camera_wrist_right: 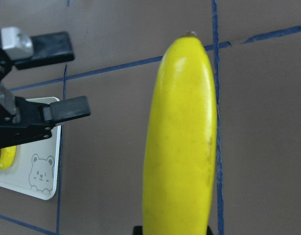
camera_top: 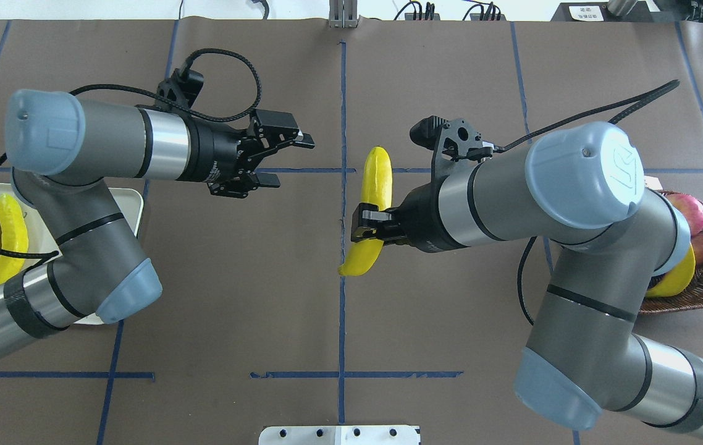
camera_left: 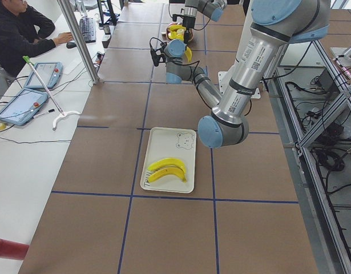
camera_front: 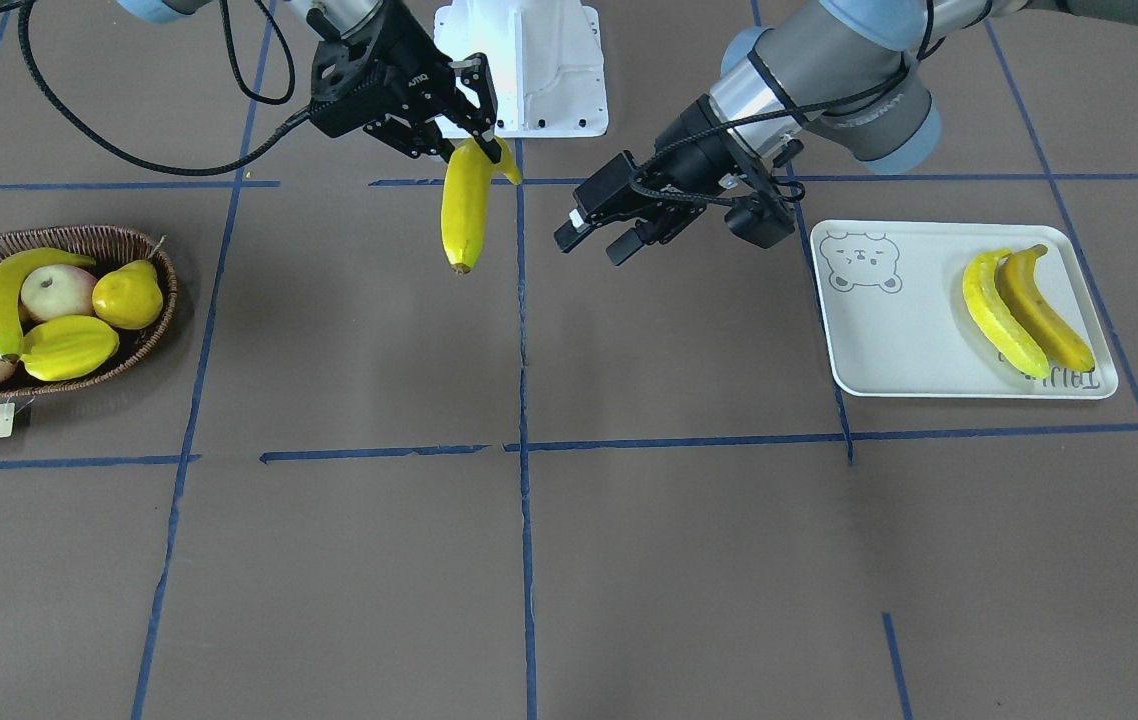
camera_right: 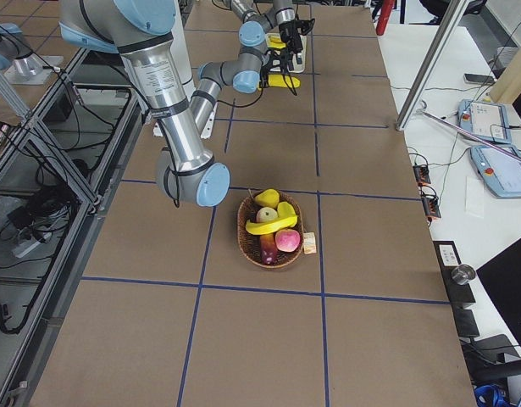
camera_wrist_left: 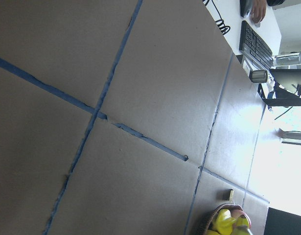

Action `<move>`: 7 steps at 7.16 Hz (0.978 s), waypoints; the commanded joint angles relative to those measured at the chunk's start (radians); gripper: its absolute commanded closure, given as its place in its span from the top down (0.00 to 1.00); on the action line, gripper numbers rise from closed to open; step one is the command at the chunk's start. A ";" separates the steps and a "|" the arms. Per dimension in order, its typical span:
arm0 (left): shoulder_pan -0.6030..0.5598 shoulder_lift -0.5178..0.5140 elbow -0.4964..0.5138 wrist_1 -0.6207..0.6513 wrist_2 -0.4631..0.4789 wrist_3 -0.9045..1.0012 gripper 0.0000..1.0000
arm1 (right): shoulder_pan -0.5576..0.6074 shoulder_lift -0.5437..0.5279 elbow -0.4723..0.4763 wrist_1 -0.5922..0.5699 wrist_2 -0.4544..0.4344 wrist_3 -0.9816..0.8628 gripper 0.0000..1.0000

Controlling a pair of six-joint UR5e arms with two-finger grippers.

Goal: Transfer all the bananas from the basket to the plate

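Your right gripper (camera_front: pixel 474 140) is clamped near one end of a banana (camera_front: pixel 464 210), which hangs over mid-table between basket (camera_front: pixel 79 235) and plate (camera_front: pixel 889 340), while the left gripper (camera_front: pixel 597 242) hovers near it, jaws spread and empty. Its glossy skin looks slick and the fruit light and stiff, so I'd have you take it across the thick middle, not the tapering tip. Two bananas (camera_front: pixel 1004 315) lie on the plate, another banana (camera_front: pixel 4 300) in the basket.

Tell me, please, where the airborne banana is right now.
In the overhead view, the banana is above mid-table beside the central blue tape line, gripped by the right tool, the open left tool to its left.
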 commanded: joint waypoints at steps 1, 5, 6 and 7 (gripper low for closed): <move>0.066 -0.058 0.022 -0.003 0.068 -0.021 1.00 | -0.026 0.006 0.003 0.000 -0.018 0.002 0.01; 0.137 -0.071 0.005 -0.004 0.068 -0.022 0.97 | -0.026 0.006 0.004 0.000 -0.018 0.002 0.01; 0.137 -0.072 0.002 -0.004 0.069 -0.060 0.24 | -0.026 0.006 0.009 0.000 -0.018 0.003 0.03; 0.137 -0.068 0.002 -0.006 0.066 -0.070 0.00 | -0.025 0.006 0.012 0.000 -0.018 0.003 0.40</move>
